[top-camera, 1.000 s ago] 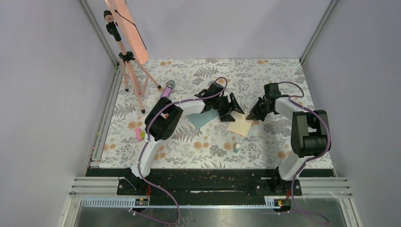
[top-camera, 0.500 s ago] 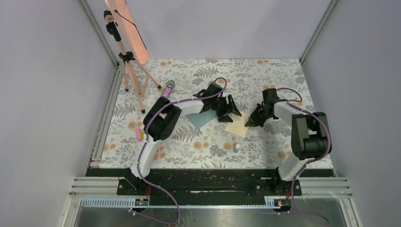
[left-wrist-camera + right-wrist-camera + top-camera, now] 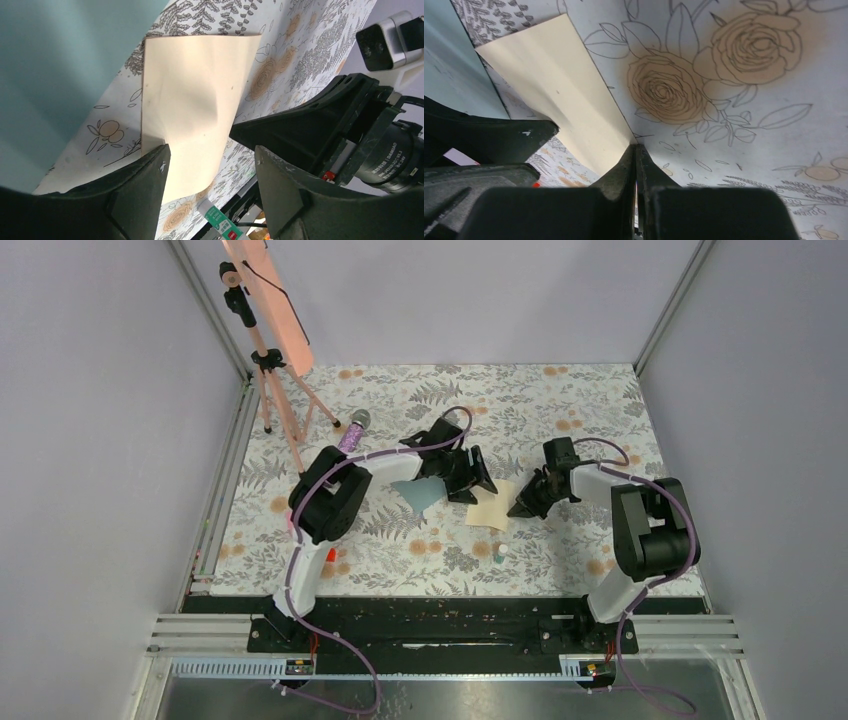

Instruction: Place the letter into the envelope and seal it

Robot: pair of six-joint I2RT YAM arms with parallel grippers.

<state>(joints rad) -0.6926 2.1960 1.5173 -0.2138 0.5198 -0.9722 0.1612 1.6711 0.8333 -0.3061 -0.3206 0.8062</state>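
On the floral tabletop (image 3: pixel 560 400), toward the left of the working patch, we find the envelope (image 3: pixel 420 496) lying flat, partly hidden by the left arm's wrist. Just to its right the left gripper (image 3: pixel 468 478) hangs low over the letter (image 3: pixel 489 510). In its wrist view the fingers (image 3: pixel 142 192) stand apart, straddling one end of the sheet without clamping it. The letter rests on the table just beside the envelope and wholly outside it, with a soft bulge across its middle. Further right, the right gripper (image 3: pixel 521 507) has its jaws pressed together, tips down at the letter's far edge. We cannot tell whether they pin the paper or only touch it.

We judge the step in hand to be picking up the letter, with insertion and sealing not yet begun. The next move calls for the left fingers to get one pad under the thin sheet, perhaps at the bulge. The right tips would brace the opposite edge so the paper buckles upward instead of sliding away. We cannot see whether the envelope's flap is open.
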